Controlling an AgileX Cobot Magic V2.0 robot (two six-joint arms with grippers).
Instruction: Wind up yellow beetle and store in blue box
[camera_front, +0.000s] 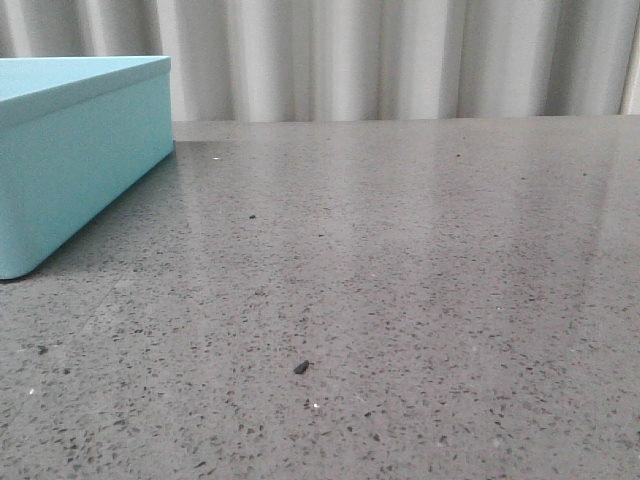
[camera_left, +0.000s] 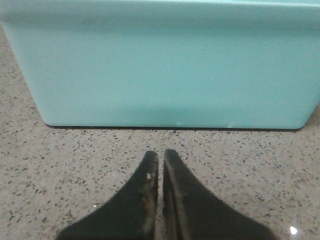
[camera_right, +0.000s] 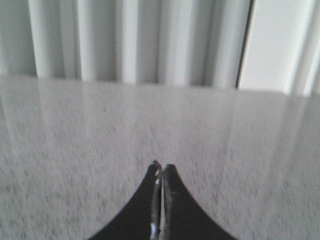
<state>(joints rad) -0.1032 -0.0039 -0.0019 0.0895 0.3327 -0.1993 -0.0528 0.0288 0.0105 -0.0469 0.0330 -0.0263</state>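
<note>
Grey speckled tabletop (camera_front: 420, 300) w/ sheen, pale pleated curtain (camera_front: 400, 60) behind.

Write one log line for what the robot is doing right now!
left tool: shut, empty, facing blue box | right tool: shut, empty, above table | yellow beetle: not visible

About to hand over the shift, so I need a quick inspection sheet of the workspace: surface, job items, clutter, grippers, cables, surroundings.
Surface: grey speckled stone-look table, glossy, with faint reflections.
Job's things: blue box stands at the front view's left edge, partly cut off by the frame; its inside is not visible. Yellow beetle: nothing seen in any view.
Clutter: one small dark crumb near the front, a few tiny specks elsewhere.
Grippers: left gripper shut, empty, pointing at the box's side, apart from it. Right gripper shut, empty, over bare table.
Cables: nothing seen.
Surroundings: pale pleated curtain behind the table.
</note>
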